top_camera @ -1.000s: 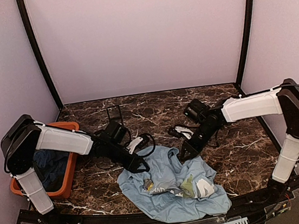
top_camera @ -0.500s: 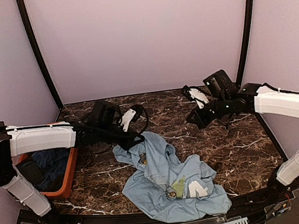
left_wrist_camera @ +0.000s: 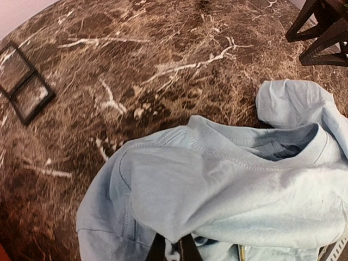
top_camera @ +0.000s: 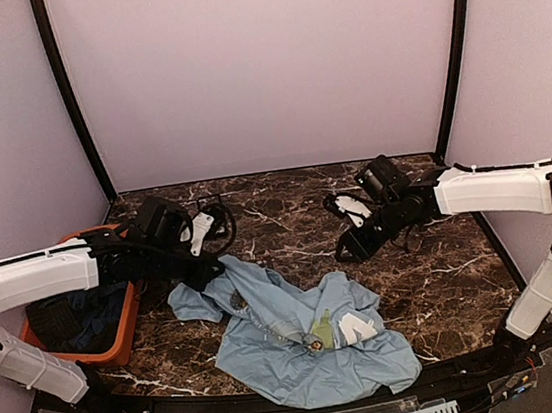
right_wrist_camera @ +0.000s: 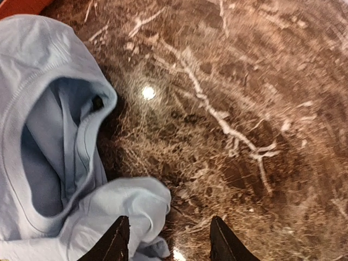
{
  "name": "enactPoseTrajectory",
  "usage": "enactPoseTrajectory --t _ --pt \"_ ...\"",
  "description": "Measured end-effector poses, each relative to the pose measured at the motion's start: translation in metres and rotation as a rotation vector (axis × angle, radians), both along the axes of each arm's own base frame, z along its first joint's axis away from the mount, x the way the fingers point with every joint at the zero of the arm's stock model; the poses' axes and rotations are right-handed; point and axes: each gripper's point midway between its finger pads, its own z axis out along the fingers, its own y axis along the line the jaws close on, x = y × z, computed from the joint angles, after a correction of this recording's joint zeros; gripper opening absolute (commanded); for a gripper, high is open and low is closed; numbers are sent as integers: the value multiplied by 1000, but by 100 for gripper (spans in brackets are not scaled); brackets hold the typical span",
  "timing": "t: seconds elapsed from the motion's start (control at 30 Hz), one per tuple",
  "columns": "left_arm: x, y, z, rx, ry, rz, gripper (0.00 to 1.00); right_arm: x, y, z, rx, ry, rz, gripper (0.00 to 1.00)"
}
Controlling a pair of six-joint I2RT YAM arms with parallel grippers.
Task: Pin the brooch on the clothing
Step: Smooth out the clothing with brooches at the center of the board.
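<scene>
The light blue T-shirt (top_camera: 294,350) lies crumpled on the marble table at the front middle, with part of its white print (top_camera: 354,330) showing. My left gripper (top_camera: 209,273) is shut on a fold of the shirt near its left edge, and in the left wrist view the gripper (left_wrist_camera: 174,251) pinches cloth (left_wrist_camera: 228,185). My right gripper (top_camera: 347,250) is open and empty, low over the table by the shirt's far right edge; in the right wrist view the gripper (right_wrist_camera: 169,242) has one fingertip (right_wrist_camera: 117,242) over a fold (right_wrist_camera: 125,204). A tiny dark spot (right_wrist_camera: 98,101) inside the collar may be the brooch.
A small black-framed square case (top_camera: 211,210) lies at the back, also seen in the left wrist view (left_wrist_camera: 24,81). An orange bin (top_camera: 129,320) with dark blue garments stands at the left. Black frame posts rise at both back corners.
My left gripper has dragged the shirt's edge to the left, stretching the cloth out. My right gripper has come up and back, away from the shirt, still empty.
</scene>
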Motion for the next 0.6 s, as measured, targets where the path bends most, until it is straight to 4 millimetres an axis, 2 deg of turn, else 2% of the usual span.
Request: enactPoseTrajectory --t 0.1,0.17,0.23,0.27,0.3,0.43,0.47,0.5,0.6 --pt "-26 25 -9 -5 50 35 1 -10 5 -30 -27 116 30 50" --pt "-43 34 -18 -18 92 38 5 -17 11 -44 -24 190 56 51" --pt "-59 39 -31 -33 151 28 22 -21 19 -51 -8 246 77 51" --pt "-67 40 -39 -38 187 20 26 -21 22 -52 1 265 84 51" --pt "-74 40 -46 -43 217 2 34 -21 27 -52 16 281 92 52" --pt "-102 33 -64 -95 355 -57 48 -13 44 -34 74 283 110 56" --pt "-104 31 -64 -106 370 -68 51 -10 47 -27 87 276 110 57" --pt "-106 28 -63 -122 381 -80 60 -5 52 -17 105 260 114 58" --pt "-102 25 -59 -138 363 -80 67 5 63 7 149 226 132 66"
